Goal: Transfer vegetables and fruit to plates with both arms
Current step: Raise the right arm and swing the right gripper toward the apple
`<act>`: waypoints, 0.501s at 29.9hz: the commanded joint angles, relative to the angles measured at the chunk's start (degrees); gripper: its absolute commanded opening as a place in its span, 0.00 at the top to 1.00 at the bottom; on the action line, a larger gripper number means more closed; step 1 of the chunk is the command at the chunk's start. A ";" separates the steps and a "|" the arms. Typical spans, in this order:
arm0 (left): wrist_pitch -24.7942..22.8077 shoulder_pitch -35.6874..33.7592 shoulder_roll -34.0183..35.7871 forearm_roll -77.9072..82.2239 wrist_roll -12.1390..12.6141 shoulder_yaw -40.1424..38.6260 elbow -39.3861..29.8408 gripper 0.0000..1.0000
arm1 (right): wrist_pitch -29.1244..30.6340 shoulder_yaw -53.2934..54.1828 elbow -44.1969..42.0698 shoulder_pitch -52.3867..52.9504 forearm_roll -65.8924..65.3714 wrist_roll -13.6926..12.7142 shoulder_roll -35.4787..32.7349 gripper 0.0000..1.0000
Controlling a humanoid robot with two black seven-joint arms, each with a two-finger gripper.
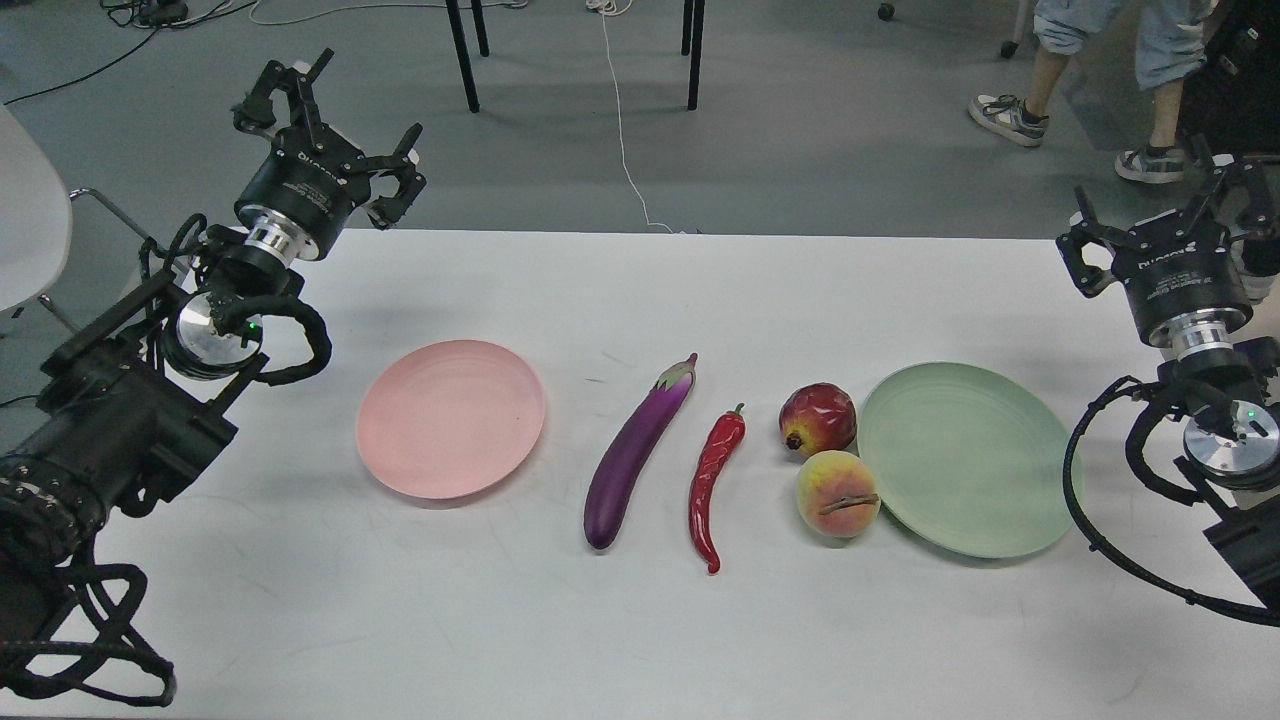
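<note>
A purple eggplant [636, 455] lies slantwise at the table's middle. Right of it lies a red chili [712, 487]. Further right a dark red pomegranate [818, 418] sits just behind a yellow-pink peach [838, 493]; both are at the left rim of the pale green plate [975, 462]. The pale pink plate [450, 416] is left of the eggplant and holds nothing. My left gripper [330, 120] hangs open above the table's far left corner, well away from the items. My right gripper [1175, 215] is raised at the far right edge, open and holding nothing.
The white table [640, 620] ends at a far edge just behind the grippers. Beyond it are grey floor, chair legs [462, 55], a white cable [620, 120] and a person's legs [1090, 90] at the upper right. A white chair [30, 210] stands at left.
</note>
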 commanded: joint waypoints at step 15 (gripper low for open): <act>0.00 -0.08 2.83 0.09 0.18 -0.01 -0.01 0.02 | 0.00 -24.40 0.39 17.87 -1.14 0.00 -6.58 0.01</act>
